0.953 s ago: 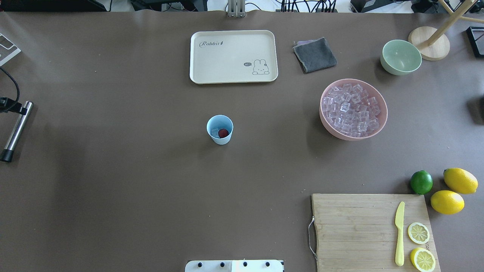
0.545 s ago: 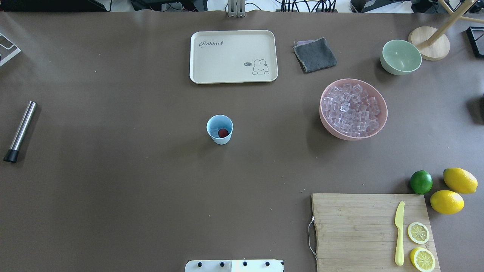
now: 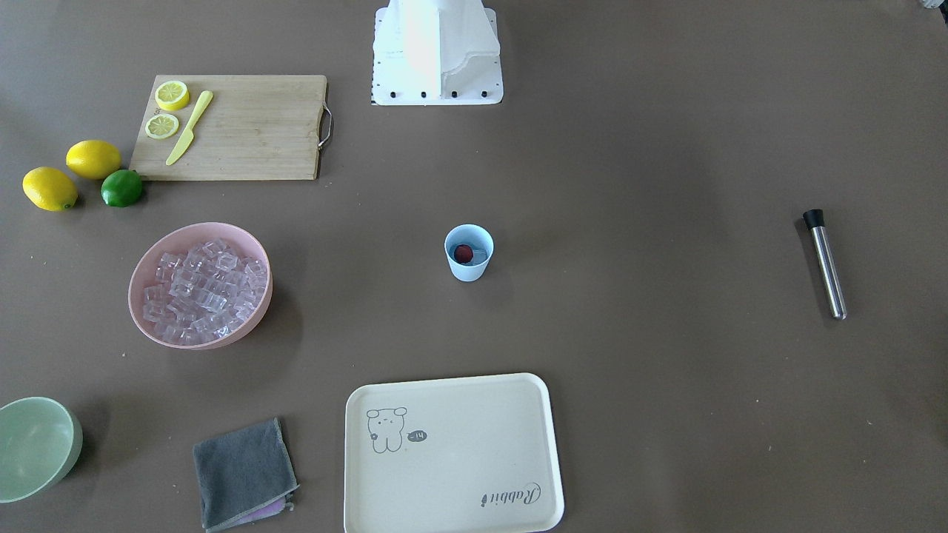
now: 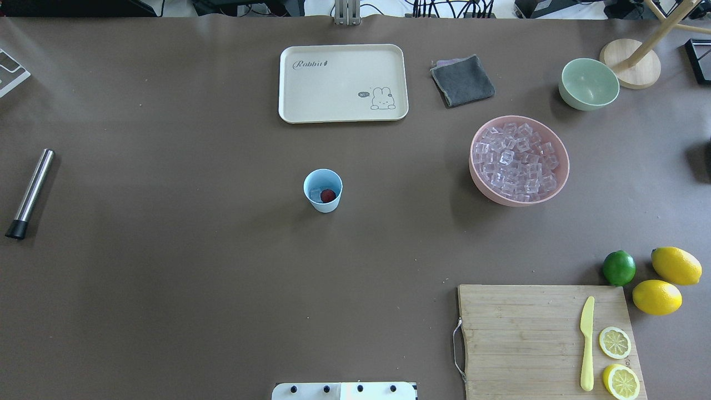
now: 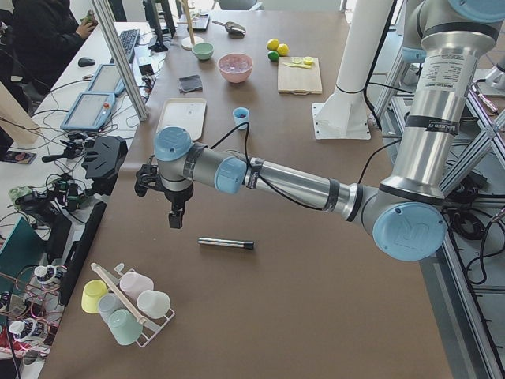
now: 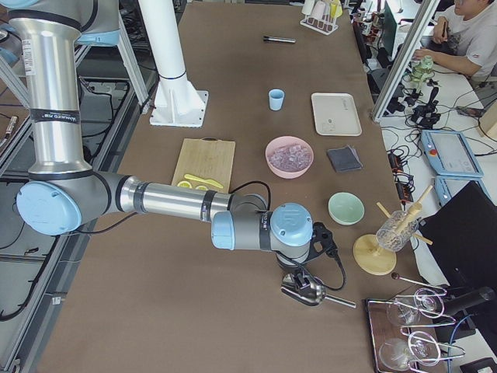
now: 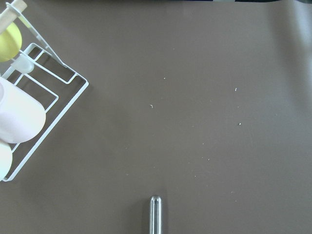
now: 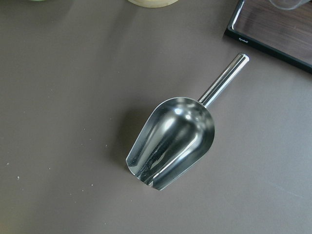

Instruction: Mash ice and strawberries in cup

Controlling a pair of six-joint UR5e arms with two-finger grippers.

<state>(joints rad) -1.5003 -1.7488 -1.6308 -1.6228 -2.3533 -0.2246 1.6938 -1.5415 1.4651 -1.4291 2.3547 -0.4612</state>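
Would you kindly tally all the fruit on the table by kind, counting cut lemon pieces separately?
Whole lemons: 2
Cut lemon pieces: 2
Lime: 1
Strawberry: 1
Total: 6

The light-blue cup [image 4: 324, 206] stands upright, well apart from the tray [image 4: 343, 83], on its robot side. Inside lie 1 red strawberry [image 4: 328, 195] and clear ice [image 4: 315, 194].

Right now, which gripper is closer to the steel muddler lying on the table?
Left. The left gripper hangs just beyond the plain steel end of the muddler. The right gripper is far off at the opposite end, above a metal scoop.
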